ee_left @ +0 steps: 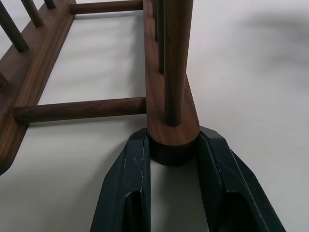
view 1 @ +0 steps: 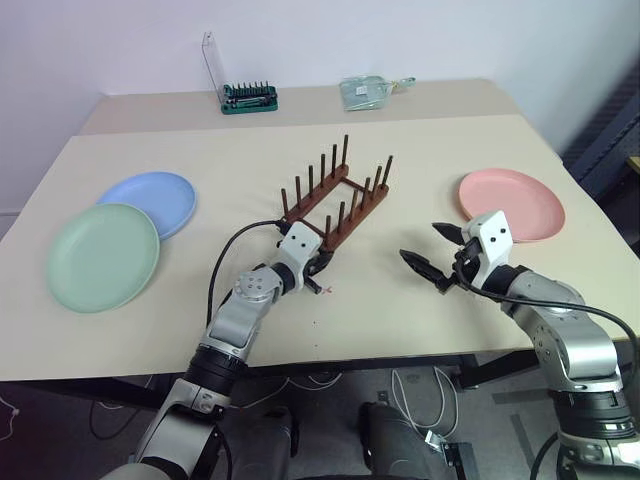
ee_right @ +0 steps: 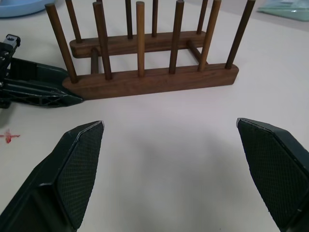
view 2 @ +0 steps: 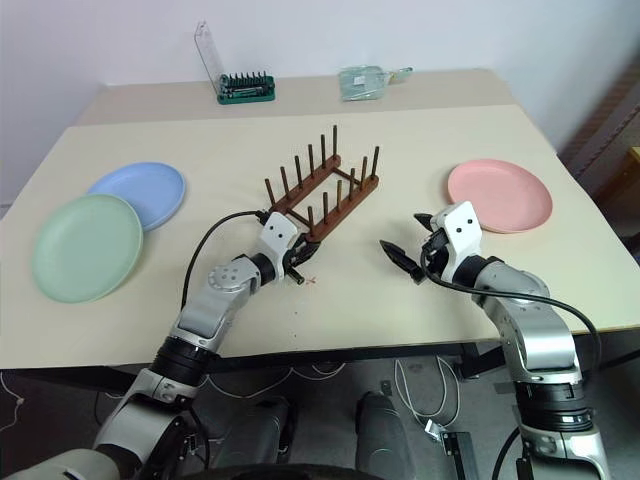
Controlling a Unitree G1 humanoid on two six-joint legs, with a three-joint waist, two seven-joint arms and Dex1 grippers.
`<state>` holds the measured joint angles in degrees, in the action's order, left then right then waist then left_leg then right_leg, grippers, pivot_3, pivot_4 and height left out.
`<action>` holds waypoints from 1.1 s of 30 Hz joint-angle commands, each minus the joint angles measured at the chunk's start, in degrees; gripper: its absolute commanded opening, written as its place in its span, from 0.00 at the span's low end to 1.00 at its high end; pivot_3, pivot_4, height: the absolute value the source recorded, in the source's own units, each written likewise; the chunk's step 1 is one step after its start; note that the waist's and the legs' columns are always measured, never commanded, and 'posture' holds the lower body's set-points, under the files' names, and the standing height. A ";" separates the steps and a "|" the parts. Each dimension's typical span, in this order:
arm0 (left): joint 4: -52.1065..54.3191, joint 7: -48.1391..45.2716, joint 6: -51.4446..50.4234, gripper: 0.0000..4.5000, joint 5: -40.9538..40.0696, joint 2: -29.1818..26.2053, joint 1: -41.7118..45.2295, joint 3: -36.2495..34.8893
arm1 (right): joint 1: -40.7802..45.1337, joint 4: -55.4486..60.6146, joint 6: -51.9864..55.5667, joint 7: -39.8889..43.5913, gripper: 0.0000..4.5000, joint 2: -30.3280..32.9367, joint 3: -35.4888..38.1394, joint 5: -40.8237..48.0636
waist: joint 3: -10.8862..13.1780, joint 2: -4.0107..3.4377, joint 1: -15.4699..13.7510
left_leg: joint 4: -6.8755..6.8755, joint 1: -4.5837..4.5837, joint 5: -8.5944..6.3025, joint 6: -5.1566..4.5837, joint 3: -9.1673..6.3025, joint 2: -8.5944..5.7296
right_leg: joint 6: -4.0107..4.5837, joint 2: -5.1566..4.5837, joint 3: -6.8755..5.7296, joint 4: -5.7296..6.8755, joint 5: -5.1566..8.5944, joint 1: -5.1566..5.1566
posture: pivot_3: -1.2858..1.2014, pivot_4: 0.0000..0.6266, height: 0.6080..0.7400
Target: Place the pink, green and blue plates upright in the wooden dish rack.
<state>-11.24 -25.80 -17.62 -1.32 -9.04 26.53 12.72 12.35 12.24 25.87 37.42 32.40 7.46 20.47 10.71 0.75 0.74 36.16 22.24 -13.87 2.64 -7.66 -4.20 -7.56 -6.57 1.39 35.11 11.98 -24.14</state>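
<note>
At the middle of the bench (view 1: 420,160) the wooden dish rack (view 1: 335,200) is set, empty of plates, its near rail end clamped between the fingers of the left hand (ee_left: 174,150). The right hand (view 1: 440,255) is held wide beside it. The green plate (view 1: 103,256) and blue plate (view 1: 150,200) are overlapped far left; the pink plate (view 1: 512,203) is laid right. No writing can be read.

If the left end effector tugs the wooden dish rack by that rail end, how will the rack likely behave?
The wooden dish rack looks rigid: two rails joined by crossbars, so it should move as one piece. Gripped by the left end effector at one rail's end, it would probably pivot or slide on the smooth table rather than tip. It holds no plates, so it is likely light.
</note>
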 commanded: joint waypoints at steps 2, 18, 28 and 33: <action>-1.93 -4.47 5.90 0.16 2.26 -3.61 0.11 2.03 | -0.37 1.31 -1.30 1.33 1.00 2.31 -0.74 -1.65 | 0.00 0.00 0.00 | 0.00 0.00 0.00 0.00 0.00 0.00 | 0.00 0.00 0.00 0.00 0.00 0.00 | 0.52 0.24 1.00; -21.19 -39.37 26.89 0.16 -2.67 -13.41 11.25 3.79 | -6.25 3.47 -1.53 3.49 1.00 5.61 0.07 -2.22 | 0.01 0.00 -0.10 | 0.00 0.06 -0.04 -0.06 0.00 -0.02 | -0.02 -0.01 0.00 -0.04 0.02 -0.03 | 0.52 0.24 1.00; -19.54 -34.74 21.62 0.98 -1.66 -16.07 9.18 0.05 | -8.08 3.95 -0.87 3.64 1.00 7.79 1.18 -2.59 | 0.01 0.00 0.26 | 0.00 0.04 -0.04 -0.07 0.00 0.00 | -0.03 0.00 0.00 0.00 0.02 -0.04 | 0.52 0.24 1.00; -7.89 -35.62 13.56 0.85 -4.48 -20.44 2.20 -1.80 | -8.87 3.24 -0.69 5.07 0.88 9.58 -0.27 -3.46 | -0.01 -0.04 0.50 | -0.02 0.01 -0.04 -0.07 0.01 0.03 | -0.03 0.02 0.01 0.02 0.02 -0.04 | 0.52 0.24 1.00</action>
<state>-21.86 -60.86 -0.84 -5.16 -27.56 31.10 12.03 3.60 13.96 25.64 41.88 40.85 6.99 17.57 10.70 0.71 1.24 36.13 22.23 -13.92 2.56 -7.65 -4.16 -7.59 -6.55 1.41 35.13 12.00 -24.18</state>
